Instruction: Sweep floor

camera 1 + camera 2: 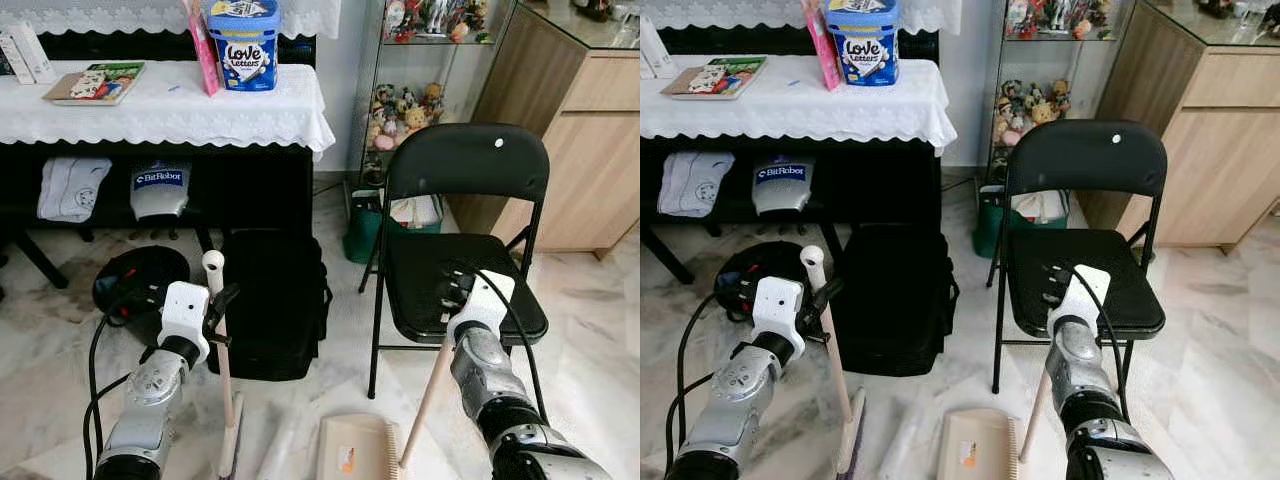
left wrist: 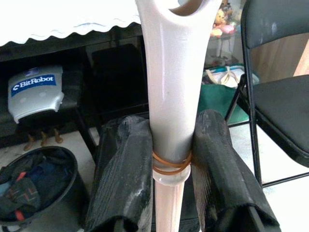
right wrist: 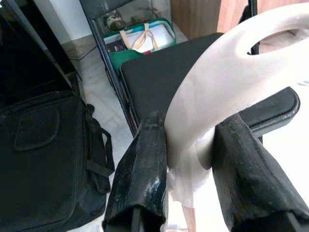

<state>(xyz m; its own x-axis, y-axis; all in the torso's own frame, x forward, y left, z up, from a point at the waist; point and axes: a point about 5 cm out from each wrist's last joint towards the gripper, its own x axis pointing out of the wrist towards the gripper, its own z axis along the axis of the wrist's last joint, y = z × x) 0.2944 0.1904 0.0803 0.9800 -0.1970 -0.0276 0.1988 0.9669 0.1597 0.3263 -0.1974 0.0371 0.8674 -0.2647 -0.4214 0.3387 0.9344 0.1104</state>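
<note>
- Two tools in hand: left gripper (image 2: 170,159) clamps the broom handle (image 1: 222,345) near its top; right gripper (image 3: 193,159) clamps the dustpan handle (image 1: 428,400).
- Dustpan (image 1: 357,448) rests on the marble floor (image 1: 590,330) beside the broom head.
- We judge sweeping about to begin; next, draw the broom toward the dustpan.

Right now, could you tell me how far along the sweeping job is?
Tools are picked up: the left gripper is shut on the broom handle, bristles at the floor, and the right gripper is shut on the dustpan handle, with the dustpan on the marble floor. No collected dirt is visible, so the sweeping looks still to do.
</note>
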